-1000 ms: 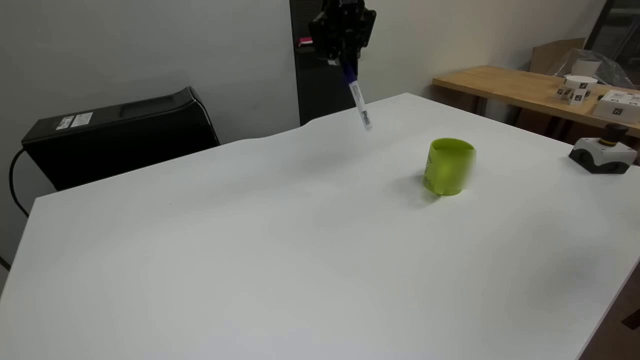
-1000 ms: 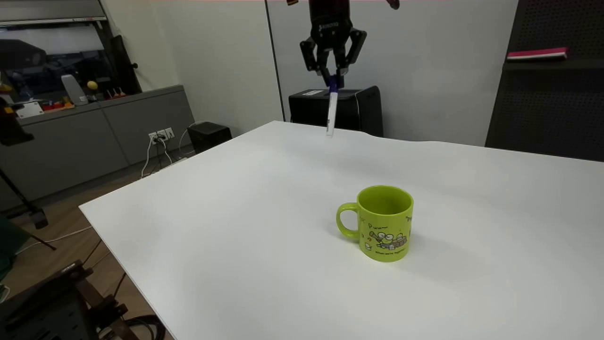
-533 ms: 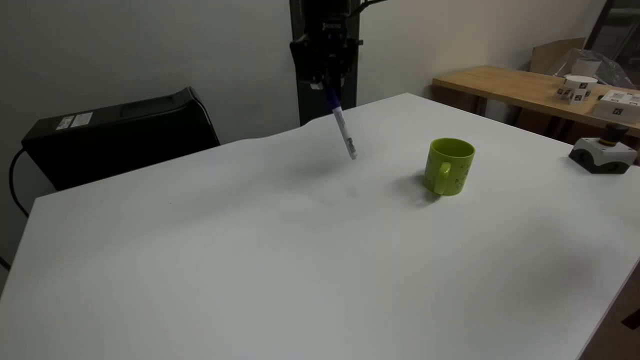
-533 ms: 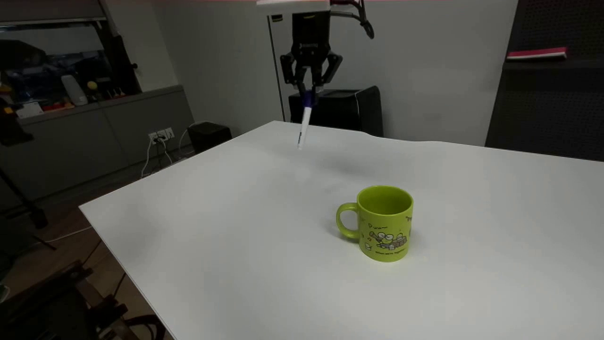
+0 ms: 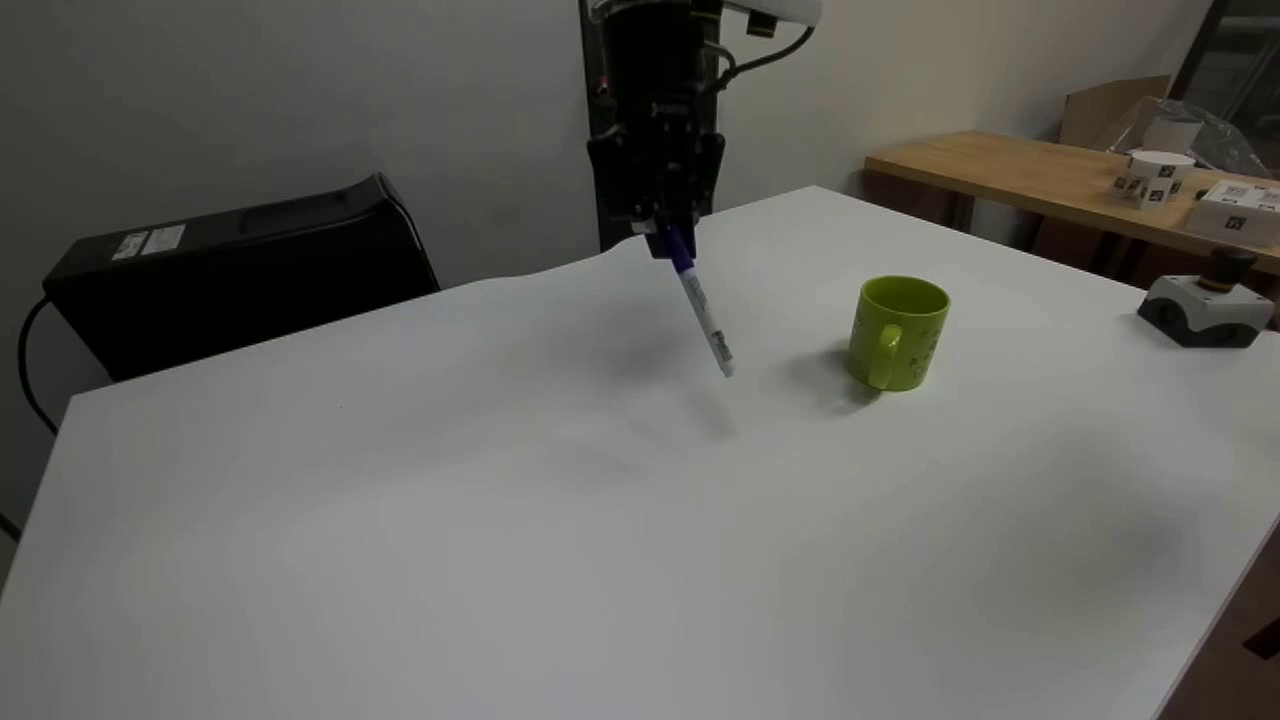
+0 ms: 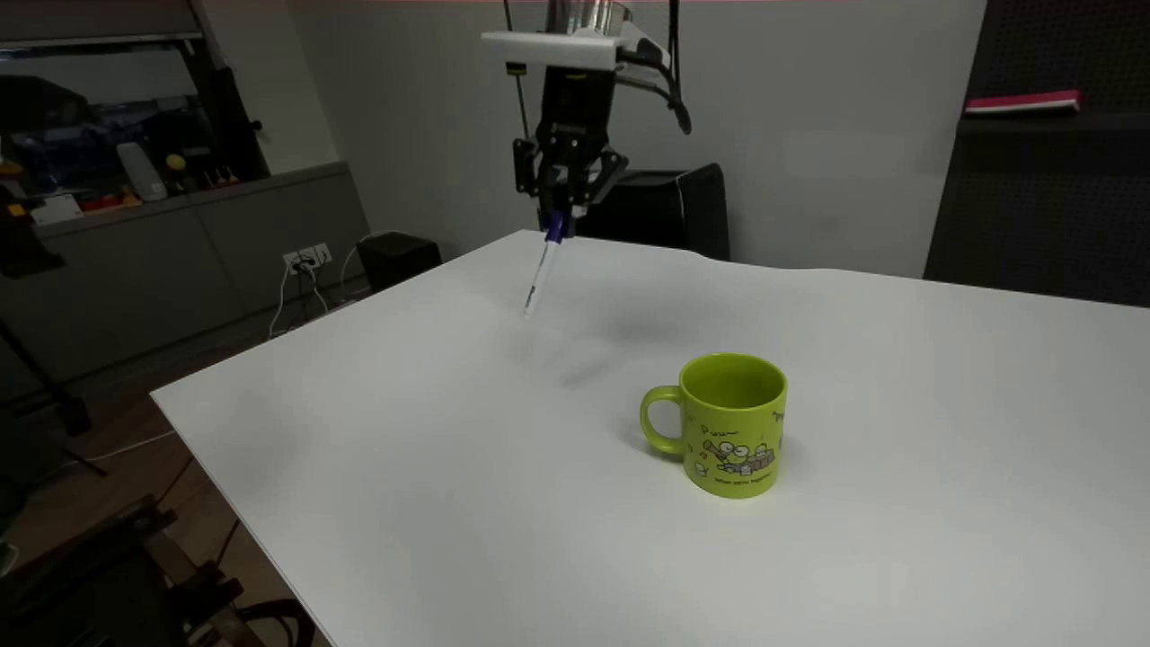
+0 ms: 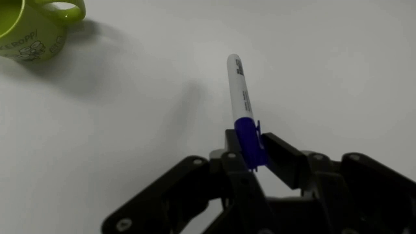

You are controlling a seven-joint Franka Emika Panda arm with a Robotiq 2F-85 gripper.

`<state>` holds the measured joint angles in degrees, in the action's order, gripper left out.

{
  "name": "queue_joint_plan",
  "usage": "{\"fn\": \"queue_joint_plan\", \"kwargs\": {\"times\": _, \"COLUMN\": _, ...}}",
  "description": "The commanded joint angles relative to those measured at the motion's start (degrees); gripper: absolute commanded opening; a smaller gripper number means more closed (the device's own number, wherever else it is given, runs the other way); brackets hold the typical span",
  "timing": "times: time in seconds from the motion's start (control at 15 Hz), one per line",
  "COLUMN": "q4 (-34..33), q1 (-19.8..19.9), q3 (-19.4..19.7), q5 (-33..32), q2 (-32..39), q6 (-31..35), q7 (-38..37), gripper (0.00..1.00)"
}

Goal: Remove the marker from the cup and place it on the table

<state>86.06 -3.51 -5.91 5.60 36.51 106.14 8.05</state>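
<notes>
My gripper is shut on the dark blue cap end of the marker, and also shows in an exterior view. In the wrist view the gripper has the cap between its two fingers. The marker's white barrel points away from the fingers, tilted, tip down. Its tip is above the white table, apart from its shadow. The lime-green cup stands upright on the table, apart from the marker, with its handle and printed drawings showing. It is partly cut off in the wrist view.
A white and black box with a black button sits at the table's edge in an exterior view. A wooden bench stands behind it. A black machine stands beyond the table's far edge.
My gripper has come down toward the table with the marker held in it, and the marker has tilted more. The gripper has also shifted sideways. The cup has not moved.
</notes>
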Motion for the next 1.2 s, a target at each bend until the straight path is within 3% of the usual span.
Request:
{"fn": "queue_joint_plan", "kwargs": {"times": 0.0, "q4": -2.5, "q1": 0.7, "q3": -0.3, "q5": 1.1, "q2": 2.7, "q6": -2.6, "q7": 0.6, "gripper": 0.06}}
{"fn": "queue_joint_plan", "kwargs": {"times": 1.07, "q4": -5.0, "q1": 2.0, "q3": 1.1, "q5": 0.5, "q2": 10.3, "q6": -6.5, "q7": -1.5, "gripper": 0.06}}
{"fn": "queue_joint_plan", "kwargs": {"times": 1.13, "q4": -4.9, "q1": 1.7, "q3": 1.5, "q5": 0.2, "q2": 10.3, "q6": -5.7, "q7": -2.2, "gripper": 0.50}}
